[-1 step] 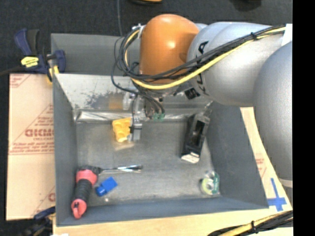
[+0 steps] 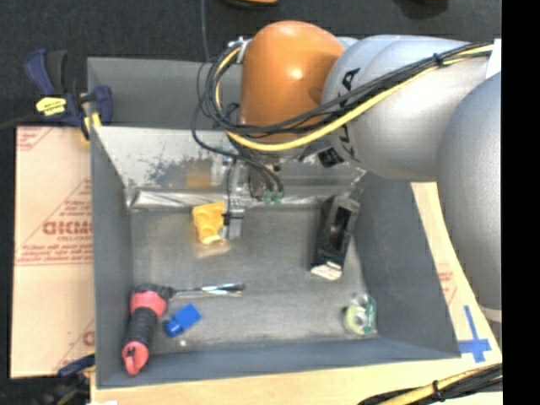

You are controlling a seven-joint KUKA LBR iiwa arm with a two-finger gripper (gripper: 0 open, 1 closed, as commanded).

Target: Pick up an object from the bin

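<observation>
Starting at the left of the bin [image 2: 270, 310], a screwdriver [image 2: 142, 323] with a red and black handle lies in the near corner, its metal shaft pointing toward the middle. A small blue block [image 2: 182, 319] sits just beside the handle. Neither is near me. Further along, toward the back wall, sits a yellow lump [image 2: 207, 224], soft-looking and rather crumpled. It is the thing I am nearest to. My pincer [image 2: 234, 218] hangs low over the floor at the lump's right edge, touching it or very nearly so. From this angle I cannot tell whether my pincer is open or closed, nor whether the lump is inside it or only beside it. I judge this to be the reaching or grasping step, with nothing lifted yet, since the lump seems to rest on the floor. The next move calls for a firm hold on the lump and then a straight lift clear of the back wall. Because the lump looks soft, it may squash or slip out sideways. To the right, well apart, a black tool [image 2: 332, 239] lies by the right wall. A small clear thing with green in it [image 2: 360, 315] sits in the near right corner.
</observation>
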